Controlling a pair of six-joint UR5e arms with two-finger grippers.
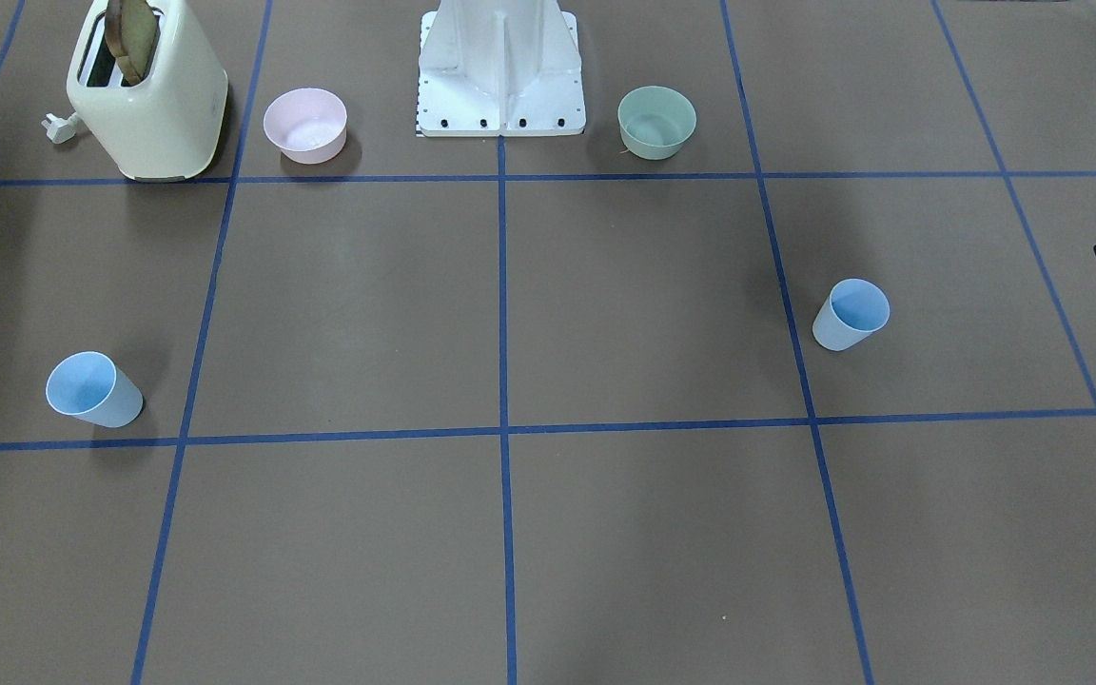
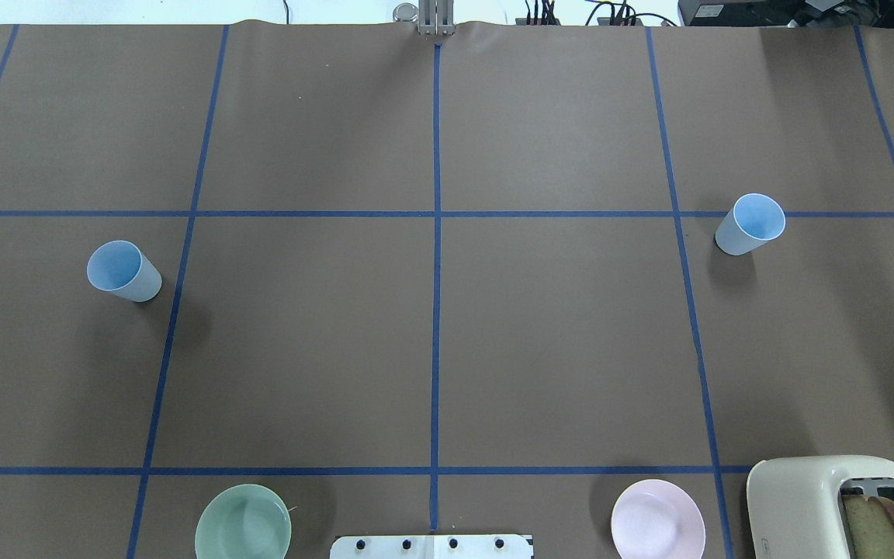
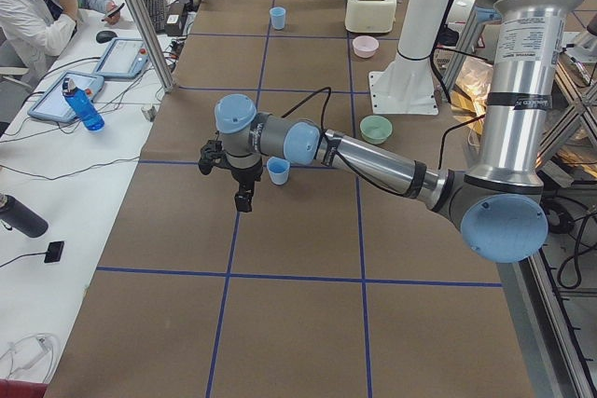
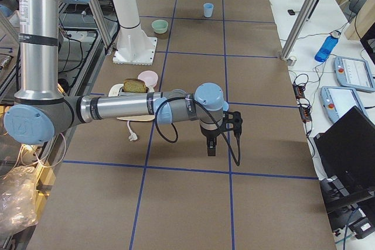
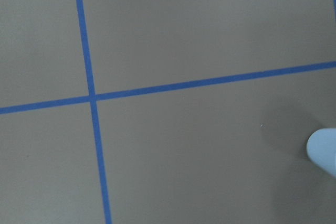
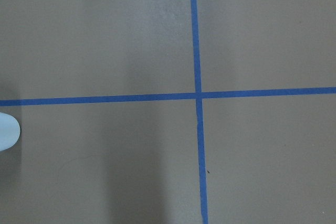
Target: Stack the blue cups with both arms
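Two light-blue cups stand upright, far apart. One cup point(image 2: 123, 270) is on the robot's left half of the table; it also shows in the front view point(image 1: 851, 314). The other cup point(image 2: 750, 224) is on the right half, also seen from the front point(image 1: 91, 389). The left gripper point(image 3: 242, 202) hangs above the table just outboard of the left cup point(image 3: 278, 170). The right gripper point(image 4: 211, 149) hangs over the right half. Both are open. Each wrist view shows only a cup's edge: left wrist point(image 5: 323, 150), right wrist point(image 6: 8, 132).
A cream toaster point(image 2: 843, 505) holding bread, a pink bowl point(image 2: 656, 519), a pale green bowl point(image 2: 243, 522) and the white pedestal point(image 1: 500, 67) stand along the robot's side of the table. A person point(image 3: 37, 6) sits at a side desk beyond the table.
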